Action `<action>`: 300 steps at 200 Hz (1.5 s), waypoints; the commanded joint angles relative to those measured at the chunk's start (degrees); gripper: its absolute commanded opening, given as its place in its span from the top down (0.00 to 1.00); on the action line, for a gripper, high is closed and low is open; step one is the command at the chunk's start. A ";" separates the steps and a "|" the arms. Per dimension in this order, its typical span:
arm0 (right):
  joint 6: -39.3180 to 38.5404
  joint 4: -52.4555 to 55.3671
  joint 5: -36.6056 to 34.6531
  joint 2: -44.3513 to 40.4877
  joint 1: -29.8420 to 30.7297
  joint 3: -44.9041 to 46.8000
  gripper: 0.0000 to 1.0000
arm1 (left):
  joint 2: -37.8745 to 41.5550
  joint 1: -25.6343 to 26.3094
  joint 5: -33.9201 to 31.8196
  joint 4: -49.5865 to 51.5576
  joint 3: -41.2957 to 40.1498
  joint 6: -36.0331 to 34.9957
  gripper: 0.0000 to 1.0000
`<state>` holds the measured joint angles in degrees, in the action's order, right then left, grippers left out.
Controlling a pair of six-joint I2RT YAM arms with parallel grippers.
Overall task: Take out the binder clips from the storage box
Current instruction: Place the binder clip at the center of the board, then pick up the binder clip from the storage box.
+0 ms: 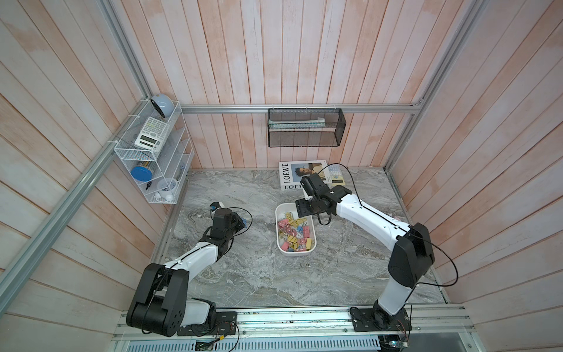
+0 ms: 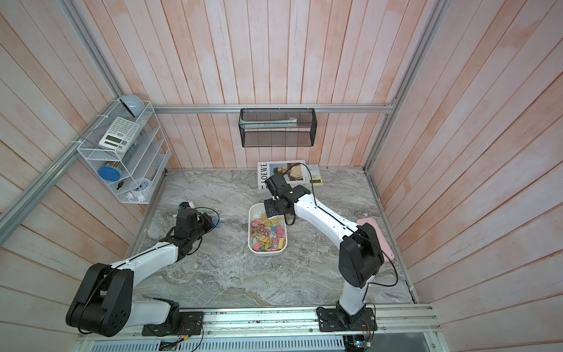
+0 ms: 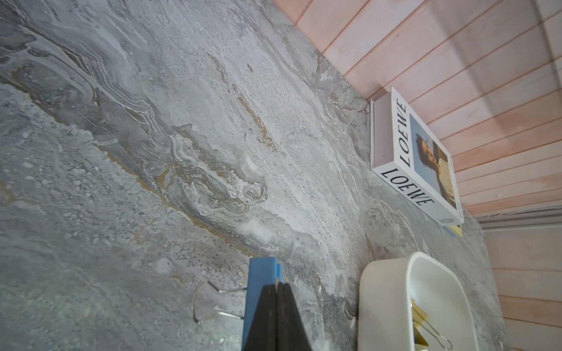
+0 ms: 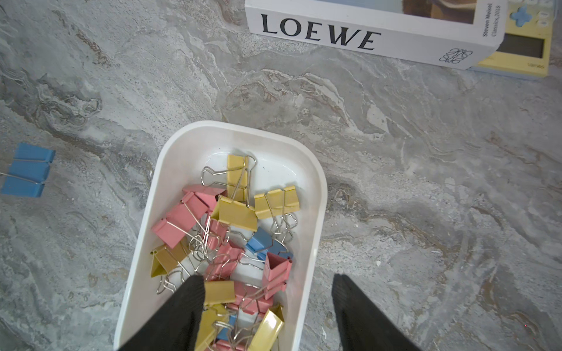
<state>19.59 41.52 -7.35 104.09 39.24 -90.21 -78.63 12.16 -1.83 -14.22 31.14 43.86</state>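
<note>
The white storage box (image 1: 313,243) sits mid-table, and both top views show it holding several pink, yellow and blue binder clips (image 4: 234,212). My right gripper (image 4: 267,278) hangs open over the box's far end. It straddles one long wall, with one finger above the clips and the other outside the rim (image 4: 319,188). To the left of the box, my left gripper (image 3: 276,284) is shut on a blue binder clip (image 3: 261,273) above the tabletop. One of that clip's wire handles (image 3: 203,301) sticks out over the marble. The right wrist view shows the blue clip above the table.
A white LOEWE book (image 1: 301,175) and a small yellow device (image 1: 336,179) lie by the back wall, just behind the right wrist. A flat pink case (image 2: 380,237) lies at the right edge. A black mesh basket (image 1: 306,128) and a white wire shelf (image 1: 155,158) hang on the walls.
</note>
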 commanded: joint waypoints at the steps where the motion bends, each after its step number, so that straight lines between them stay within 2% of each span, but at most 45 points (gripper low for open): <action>1: -0.79 4.97 0.51 4.63 1.48 -4.72 0.33 | -1.59 -0.90 0.35 -11.93 -2.02 0.66 1.00; 26: -1.66 8.08 1.74 10.56 2.75 -10.20 0.42 | -2.90 -2.53 2.61 -12.34 -3.04 0.62 1.00; 38: -1.93 9.87 1.73 13.14 3.32 -12.87 0.45 | -3.13 -3.39 3.82 -12.78 -3.93 0.96 0.96; 47: -2.00 11.32 1.49 15.28 3.62 -15.04 0.49 | -3.12 -3.80 4.32 -13.49 -4.82 1.53 0.88; 68: -2.56 16.55 1.78 20.35 3.98 -21.38 0.50 | -2.66 -4.91 6.17 -14.96 -6.62 2.76 0.76; 78: -2.94 19.20 1.99 22.82 4.11 -24.68 0.51 | -2.08 -5.34 6.54 -14.39 -6.87 3.15 0.62; 110: -3.76 25.12 0.84 28.89 4.68 -32.77 0.60 | 1.51 -6.19 9.38 -7.89 -5.38 3.43 0.49; 136: -3.52 25.10 0.36 30.88 4.86 -35.00 0.60 | 5.04 -6.19 10.42 0.03 -2.58 3.41 0.35; 155: -3.56 26.11 0.11 32.88 5.07 -37.59 0.59 | 7.35 -6.19 10.81 3.90 -1.10 3.39 0.28; 162: -3.52 26.46 -0.12 33.61 5.14 -38.57 0.59 | 8.26 -6.16 10.57 4.83 -0.84 3.71 0.20; 173: -3.57 26.88 -0.44 34.68 5.32 -40.09 0.59 | 9.82 -6.22 10.15 5.90 -0.73 3.96 0.13; 205: -3.21 28.14 -2.38 38.08 5.32 -44.90 0.61 | 13.34 -6.19 9.69 8.76 -0.25 3.61 0.13; 230: -3.07 29.44 -3.63 40.58 5.32 -48.92 0.72 | 14.95 -6.16 9.96 10.97 0.35 3.55 0.13; 242: -2.90 29.75 -3.69 41.05 5.36 -50.02 0.74 | 15.42 -6.19 9.92 11.63 0.46 3.52 0.13; 279: -2.16 30.47 -5.80 40.06 5.32 -50.41 0.98 | 16.46 -6.16 9.82 12.97 0.77 3.17 0.13; 300: -1.95 30.62 -7.26 37.57 5.51 -49.23 1.00 | 16.58 -6.18 9.91 13.32 0.86 2.40 0.13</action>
<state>16.91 70.50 -12.47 143.90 44.12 -140.00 -62.87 6.15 7.66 -2.20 30.48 47.79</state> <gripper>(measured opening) 0.040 0.867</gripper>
